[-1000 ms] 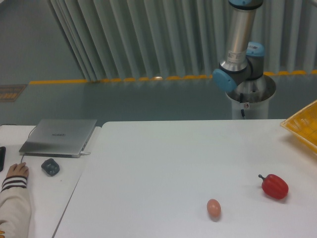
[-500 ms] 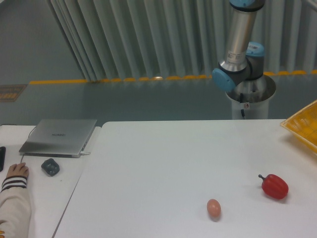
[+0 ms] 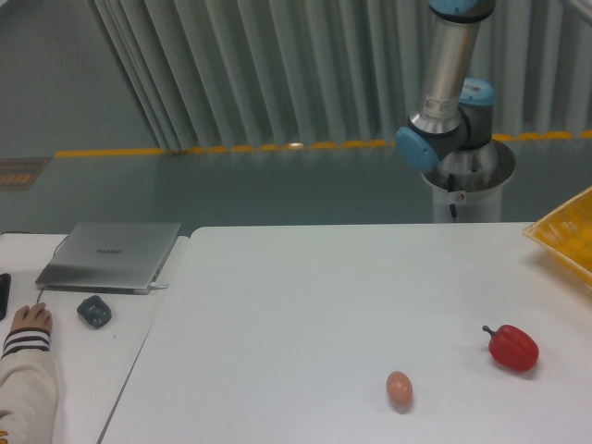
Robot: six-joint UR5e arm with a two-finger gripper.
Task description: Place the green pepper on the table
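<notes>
Fingers out of view: only the arm's silver upper link (image 3: 448,57) and blue-capped joints near the base (image 3: 467,176) visible behind the far edge of the table (image 3: 305,305), so impossible to tell whether clenched, released or carrying anything. Green pepper nowhere in sight either; possibly held aloft above the top of the view or off past the right edge, but not confirmable. On the tabletop, only a red pepper (image 3: 513,348) near the right edge and a small tan egg (image 3: 399,388) to its left, well apart from each other. Yellow basket (image 3: 569,236) poking in at the far right. Likely an early step, fetching the pepper, with the placing not yet done. Next move calls for grasping the green pepper if not already held, then bringing it down over a bare stretch of white surface, away from egg and red pepper, lowering until touching, then releasing. Compared with a second ago: arm link shifted very slightly, otherwise everything on the table unmoved; laptop (image 3: 113,254) and sleeved hand (image 3: 30,319) on the side desk unchanged.
</notes>
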